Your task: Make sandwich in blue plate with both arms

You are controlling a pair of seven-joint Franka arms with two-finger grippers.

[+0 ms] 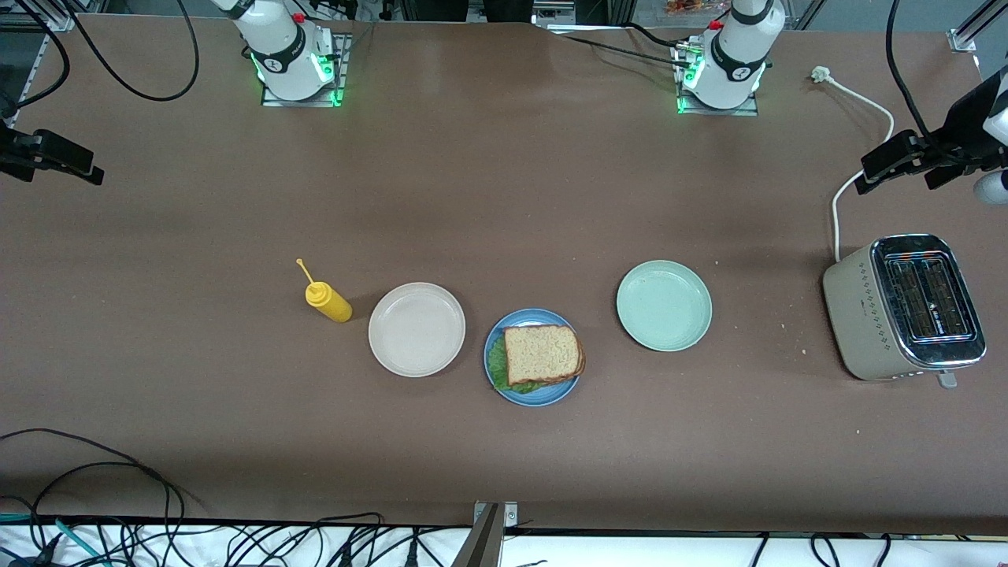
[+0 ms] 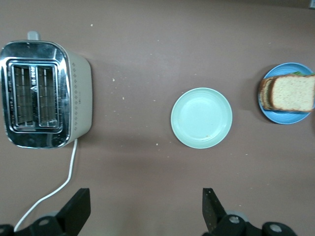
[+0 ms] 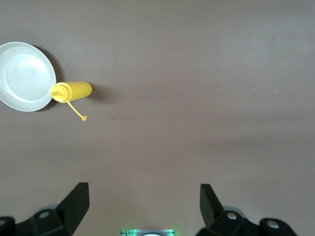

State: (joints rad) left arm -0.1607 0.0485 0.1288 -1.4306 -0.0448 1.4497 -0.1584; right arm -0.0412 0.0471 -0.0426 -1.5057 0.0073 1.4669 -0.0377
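Observation:
The sandwich (image 1: 542,354), two brown toast slices with green lettuce (image 1: 500,372) sticking out between them, lies on the blue plate (image 1: 535,396) near the table's middle. The left wrist view catches the sandwich (image 2: 290,92) on the blue plate (image 2: 285,118) at its edge. My left gripper (image 1: 894,164) hangs open and empty high over the left arm's end of the table, and its wrist view shows only bare table between its jaws (image 2: 146,196). My right gripper (image 1: 59,157) hangs open and empty high over the right arm's end (image 3: 144,191).
A mint-green plate (image 1: 664,305) lies beside the blue plate toward the left arm's end, with a toaster (image 1: 906,307) and its white cord past it. A cream-white plate (image 1: 416,329) and a yellow squeeze bottle (image 1: 329,302) lie toward the right arm's end.

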